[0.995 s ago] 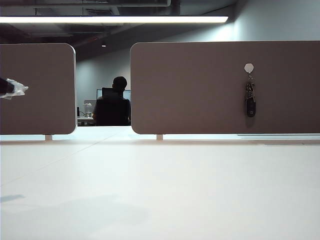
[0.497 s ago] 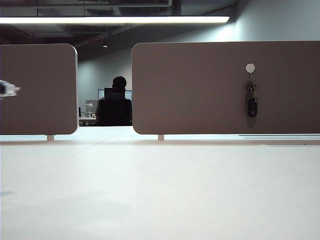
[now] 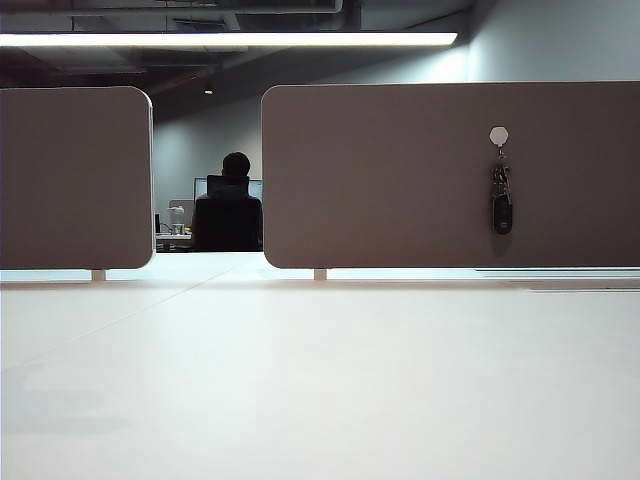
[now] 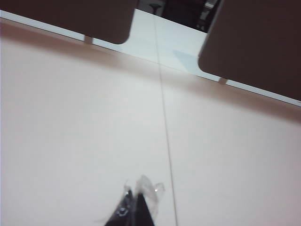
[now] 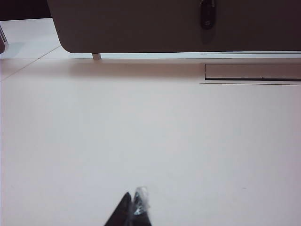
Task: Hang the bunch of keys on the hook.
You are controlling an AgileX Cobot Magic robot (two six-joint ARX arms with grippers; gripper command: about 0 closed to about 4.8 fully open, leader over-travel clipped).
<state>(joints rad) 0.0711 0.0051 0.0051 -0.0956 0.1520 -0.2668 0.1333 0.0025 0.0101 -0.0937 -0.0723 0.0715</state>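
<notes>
The bunch of keys (image 3: 501, 198) hangs from the white hexagonal hook (image 3: 499, 135) on the right brown panel (image 3: 400, 170), its black fob lowest. In the right wrist view only the fob (image 5: 207, 13) shows, against that panel. My left gripper (image 4: 135, 197) is closed on a piece of clear film, over the bare white table (image 4: 94, 122). My right gripper (image 5: 132, 199) is shut and holds nothing, well back from the panel. Neither gripper shows in the exterior view.
A second brown panel (image 3: 75, 175) stands at the left, with a gap between the two. Through the gap a seated person (image 3: 228, 205) faces away. A long slot (image 5: 251, 71) lies in the table below the keys. A thin seam (image 4: 164, 127) crosses the tabletop.
The left gripper, seen at the exterior view's left edge a second ago, has swung out of that view. The keys hang unmoved.
</notes>
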